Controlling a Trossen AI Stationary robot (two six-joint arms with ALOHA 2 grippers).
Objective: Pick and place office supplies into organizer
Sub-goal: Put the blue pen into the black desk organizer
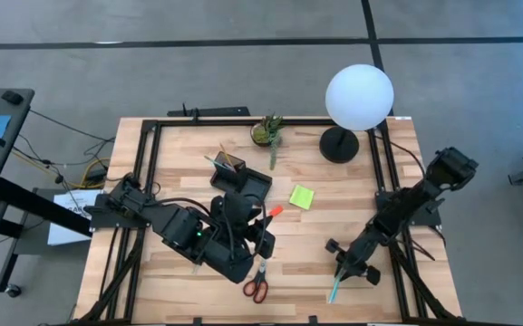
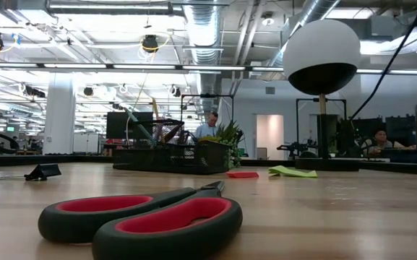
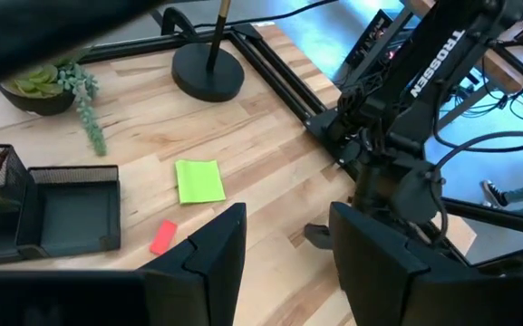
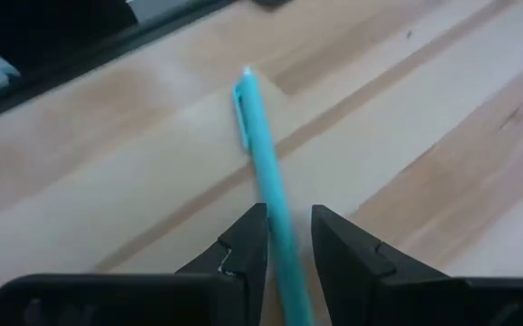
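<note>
Your right pincer straddles the teal pen, jaws narrow on its shaft, well right of the organizer, a grasp for lifting. Your left pincer hangs part open and empty just below the organizer, above the scissors.

bare wood between arms, lamp base behind

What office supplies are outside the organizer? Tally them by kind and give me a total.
Red-handled scissors: 1
Lime-green sticky pad: 1
Orange eraser: 1
Teal pen: 1
Black clip: 1
Total: 5
</note>
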